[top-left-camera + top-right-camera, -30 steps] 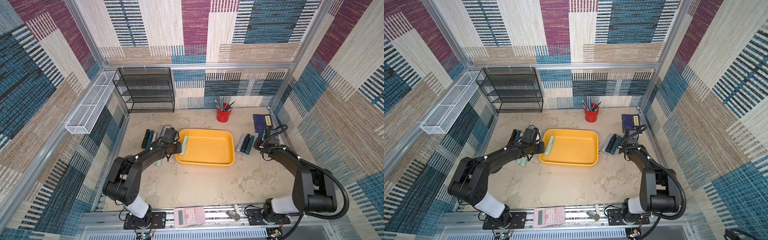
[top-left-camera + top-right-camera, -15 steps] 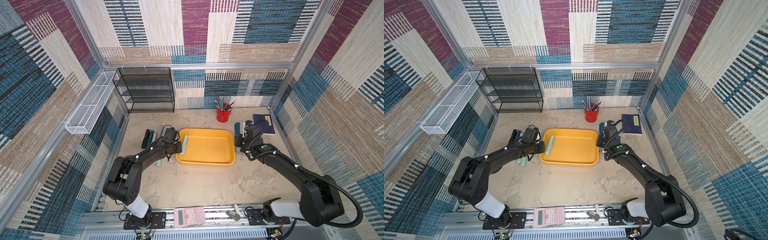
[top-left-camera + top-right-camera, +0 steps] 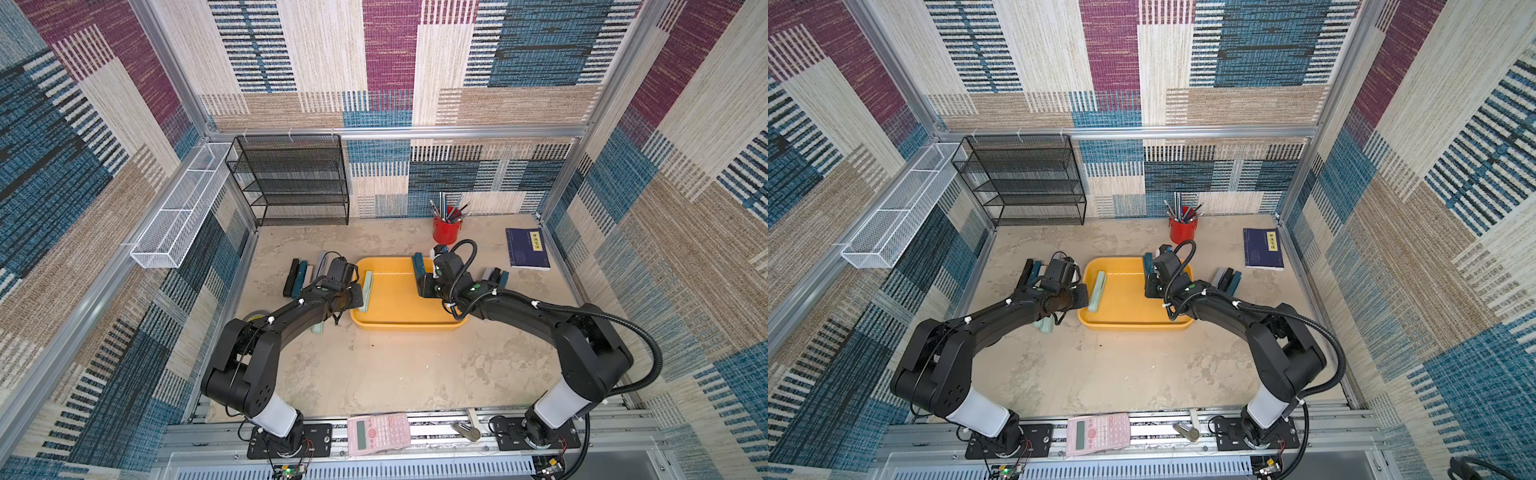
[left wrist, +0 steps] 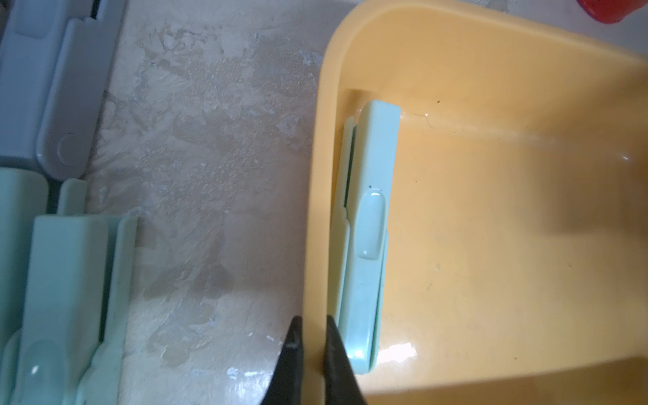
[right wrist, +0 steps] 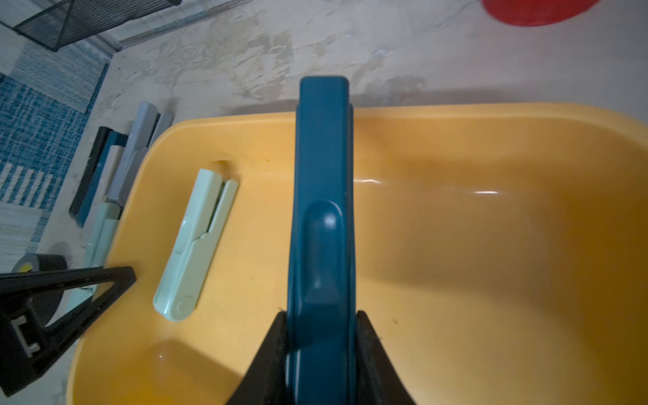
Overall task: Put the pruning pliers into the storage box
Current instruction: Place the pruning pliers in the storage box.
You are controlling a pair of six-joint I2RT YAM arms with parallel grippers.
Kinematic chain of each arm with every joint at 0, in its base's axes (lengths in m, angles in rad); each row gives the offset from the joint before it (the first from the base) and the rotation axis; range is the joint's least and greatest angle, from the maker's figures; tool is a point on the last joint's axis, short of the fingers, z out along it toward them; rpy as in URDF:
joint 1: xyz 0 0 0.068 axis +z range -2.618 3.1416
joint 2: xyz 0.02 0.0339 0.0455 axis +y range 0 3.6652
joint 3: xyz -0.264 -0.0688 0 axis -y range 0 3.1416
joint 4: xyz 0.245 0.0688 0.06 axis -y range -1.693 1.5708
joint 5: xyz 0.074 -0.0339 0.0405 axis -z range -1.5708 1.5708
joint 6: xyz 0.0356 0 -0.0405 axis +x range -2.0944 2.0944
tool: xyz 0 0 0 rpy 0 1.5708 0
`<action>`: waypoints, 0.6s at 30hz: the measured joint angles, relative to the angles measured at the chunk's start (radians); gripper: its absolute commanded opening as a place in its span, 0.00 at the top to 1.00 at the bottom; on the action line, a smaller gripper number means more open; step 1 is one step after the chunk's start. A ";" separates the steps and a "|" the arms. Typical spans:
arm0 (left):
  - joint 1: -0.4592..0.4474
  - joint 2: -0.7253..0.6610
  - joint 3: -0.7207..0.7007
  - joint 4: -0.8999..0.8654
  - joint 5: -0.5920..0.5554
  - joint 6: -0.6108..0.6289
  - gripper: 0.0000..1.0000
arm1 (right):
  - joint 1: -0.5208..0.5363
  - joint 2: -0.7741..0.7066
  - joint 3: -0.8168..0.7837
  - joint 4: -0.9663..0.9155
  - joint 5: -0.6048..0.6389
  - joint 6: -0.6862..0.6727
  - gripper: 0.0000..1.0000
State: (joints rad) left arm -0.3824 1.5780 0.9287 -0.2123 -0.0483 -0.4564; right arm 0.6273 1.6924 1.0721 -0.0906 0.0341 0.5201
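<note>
The storage box (image 3: 399, 326) (image 3: 1133, 326) is a shallow yellow tray at mid table. One mint pruning pliers (image 3: 368, 291) (image 4: 368, 228) (image 5: 196, 242) lies inside along its left wall. My left gripper (image 3: 356, 296) (image 4: 313, 336) is shut on that left rim (image 4: 322, 175), beside the mint piece. My right gripper (image 3: 424, 286) (image 5: 322, 329) is shut on a teal blue pruning pliers (image 3: 417, 262) (image 5: 322, 210), held over the box's far right part. More pliers lie left of the box (image 3: 301, 276), under my left arm (image 3: 318, 328), and right of the box (image 3: 494, 276).
A red pencil cup (image 3: 446, 230) stands just behind the box. A dark blue book (image 3: 527, 248) lies at the back right. A black mesh rack (image 3: 299, 183) and a white wire basket (image 3: 183, 208) sit at the back left. A pink calculator (image 3: 378, 432) rests on the front rail.
My right arm has swung left from the pliers group on the right, carrying the teal blue piece over the box. The left arm has stayed on the rim.
</note>
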 measured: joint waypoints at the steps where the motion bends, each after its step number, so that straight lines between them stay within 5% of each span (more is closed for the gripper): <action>1: 0.000 -0.004 -0.006 0.001 -0.001 -0.004 1.00 | 0.014 0.032 0.021 0.008 -0.001 0.007 0.79; 18: -0.002 -0.018 -0.029 0.029 -0.006 -0.019 1.00 | 0.127 0.237 0.138 0.018 -0.035 0.135 0.77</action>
State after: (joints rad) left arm -0.3843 1.5600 0.9001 -0.1837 -0.0547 -0.4755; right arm 0.7547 1.9293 1.2106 -0.0731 -0.0013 0.6556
